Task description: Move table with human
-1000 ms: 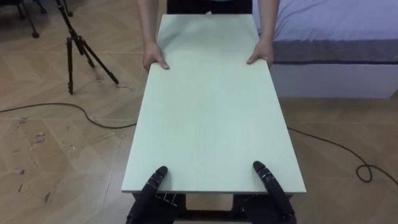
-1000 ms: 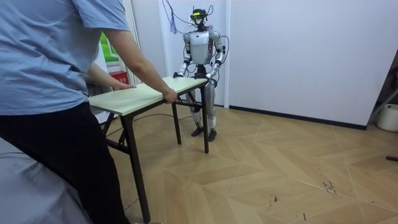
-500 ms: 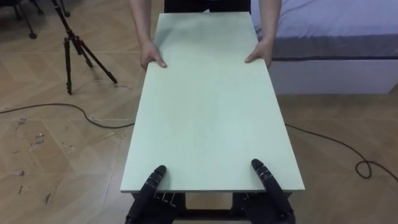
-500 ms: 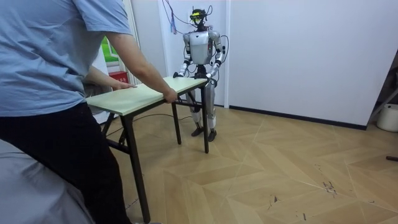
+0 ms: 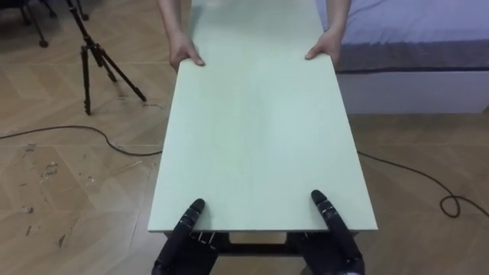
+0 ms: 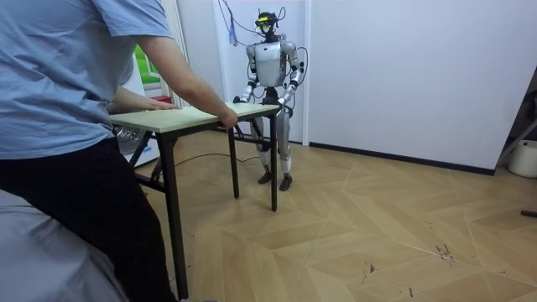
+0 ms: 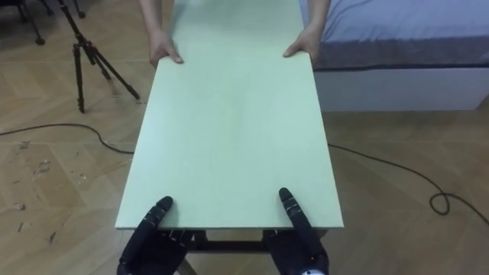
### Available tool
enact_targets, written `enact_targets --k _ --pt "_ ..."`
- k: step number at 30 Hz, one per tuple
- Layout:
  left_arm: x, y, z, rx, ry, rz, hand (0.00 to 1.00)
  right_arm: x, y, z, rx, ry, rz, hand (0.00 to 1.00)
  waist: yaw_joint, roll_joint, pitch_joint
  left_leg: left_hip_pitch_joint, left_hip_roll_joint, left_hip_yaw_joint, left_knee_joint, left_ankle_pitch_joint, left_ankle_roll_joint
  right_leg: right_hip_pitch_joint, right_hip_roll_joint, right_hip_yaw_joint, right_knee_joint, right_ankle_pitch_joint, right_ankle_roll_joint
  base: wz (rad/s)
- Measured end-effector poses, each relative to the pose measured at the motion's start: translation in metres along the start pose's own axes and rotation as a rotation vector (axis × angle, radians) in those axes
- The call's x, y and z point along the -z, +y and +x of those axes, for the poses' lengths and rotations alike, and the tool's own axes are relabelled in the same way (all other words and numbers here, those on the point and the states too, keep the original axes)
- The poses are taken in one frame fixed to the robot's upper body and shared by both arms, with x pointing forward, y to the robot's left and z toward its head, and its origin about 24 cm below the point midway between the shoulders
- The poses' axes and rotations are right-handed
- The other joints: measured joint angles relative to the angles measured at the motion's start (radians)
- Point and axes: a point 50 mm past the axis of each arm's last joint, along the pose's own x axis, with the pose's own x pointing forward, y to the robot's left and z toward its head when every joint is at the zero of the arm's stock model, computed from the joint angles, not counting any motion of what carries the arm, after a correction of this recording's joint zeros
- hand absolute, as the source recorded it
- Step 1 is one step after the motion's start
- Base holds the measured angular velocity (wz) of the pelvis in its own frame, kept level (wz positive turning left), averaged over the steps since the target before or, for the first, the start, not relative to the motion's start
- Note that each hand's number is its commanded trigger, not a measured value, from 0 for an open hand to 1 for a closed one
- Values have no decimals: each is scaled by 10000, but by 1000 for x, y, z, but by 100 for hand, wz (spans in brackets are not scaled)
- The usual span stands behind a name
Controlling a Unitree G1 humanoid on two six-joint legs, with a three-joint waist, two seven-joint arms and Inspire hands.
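A long table with a pale green top (image 5: pixel 260 130) and black legs (image 6: pixel 273 159) stretches away from me. My left hand (image 5: pixel 182 235) and right hand (image 5: pixel 336 235) grip its near edge, thumbs lying on top and fingers curled under it. At the far end a person's hands (image 5: pixel 186 55) (image 5: pixel 324 50) hold the two side edges. In the room view the person (image 6: pixel 75 126), in a blue shirt and dark trousers, stands in the foreground at the room view's left. There I stand upright at the table's (image 6: pixel 193 117) other end, near the white wall.
A black tripod (image 5: pixel 92 57) stands on the wood floor at the far left. A bed (image 5: pixel 412 38) lies close to the table's far right corner. Cables (image 5: pixel 76 134) (image 5: pixel 428 183) run across the floor on both sides. A white bin (image 6: pixel 527 158) sits at the room view's right.
The person's end of the table has risen, so the top now lies level. The table has shifted a little toward the person. Both my hands keep their grip.
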Motion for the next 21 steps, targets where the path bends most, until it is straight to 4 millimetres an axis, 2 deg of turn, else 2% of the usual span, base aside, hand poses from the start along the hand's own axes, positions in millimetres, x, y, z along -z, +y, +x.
enact_targets --k 8,21 --pt "1 -3 -7 226 -247 188 100 3 3 -3 -259 -155 -93 100 0 -38 49 -62 3 -12 -95 -1 0 -112 11 30 0 -1 1 0" --pt "5 -3 -15 375 -248 318 100 1 5 -13 -527 -208 -78 100 -1 -53 65 -351 -17 -10 -23 -1 0 -419 -30 26 5 -1 1 0"
